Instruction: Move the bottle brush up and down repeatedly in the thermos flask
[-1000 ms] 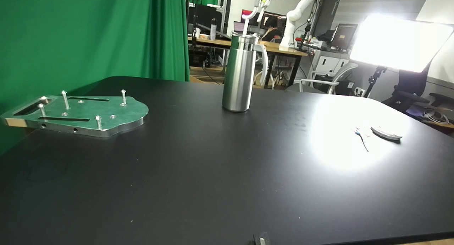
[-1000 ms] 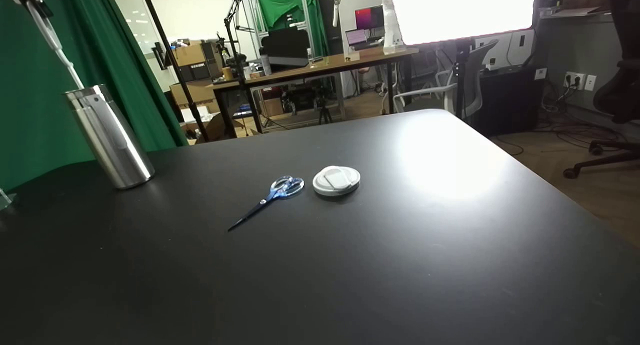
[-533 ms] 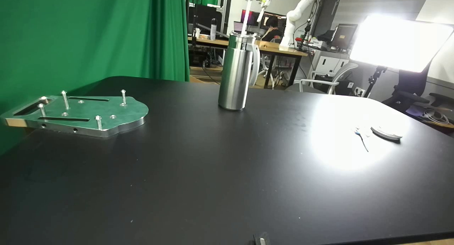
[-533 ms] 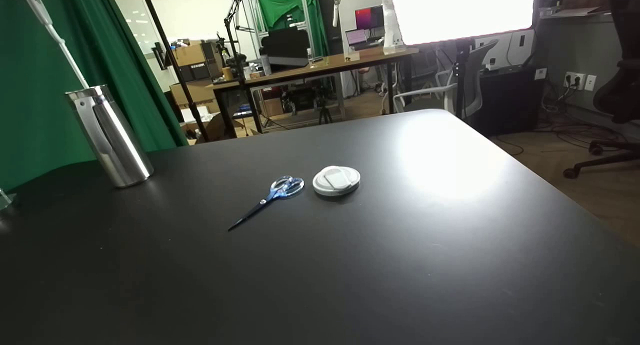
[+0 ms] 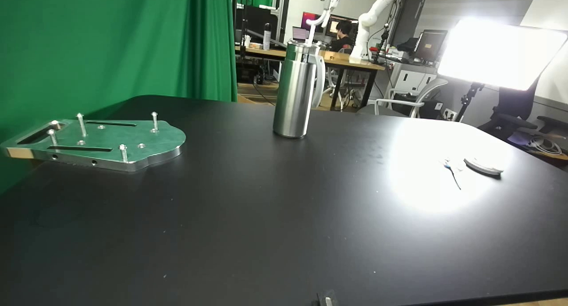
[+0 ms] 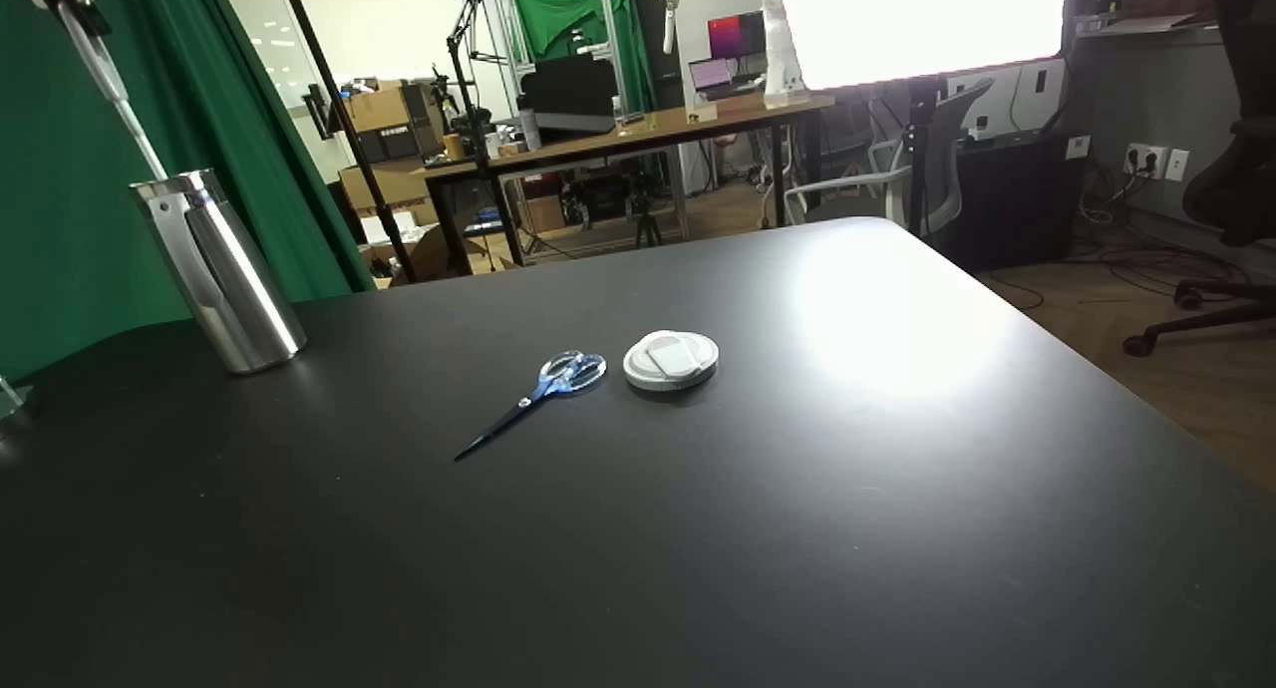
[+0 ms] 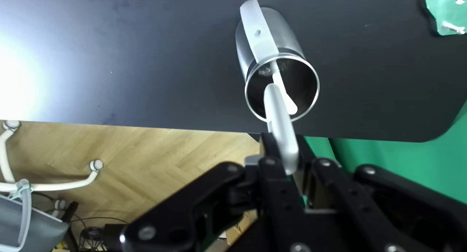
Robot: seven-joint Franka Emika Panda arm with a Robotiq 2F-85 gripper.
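The steel thermos flask [image 5: 293, 93] stands open on the black table, with a light handle on its side. It also shows in an exterior view [image 6: 239, 289] at the left and in the wrist view [image 7: 286, 36]. The white bottle brush [image 5: 312, 25] stands with its lower part inside the flask; its bristles show faintly within the mouth in the wrist view. My gripper [image 7: 285, 144] is shut on the brush handle [image 7: 279, 117] above the flask mouth. In an exterior view the gripper [image 6: 78, 15] is partly cut off at the top left corner.
Blue-handled scissors [image 6: 558, 374] and a white round lid [image 6: 671, 360] lie on the table [image 6: 698, 528]. A metal plate with upright bolts [image 5: 115, 139] lies near the green curtain [image 5: 111, 44]. A bright light panel [image 5: 501, 53] stands beyond the table.
The brush rose in the flask by half a second ago and is lower again now. The flask shifted slightly and its side handle turned between one second and half a second ago.
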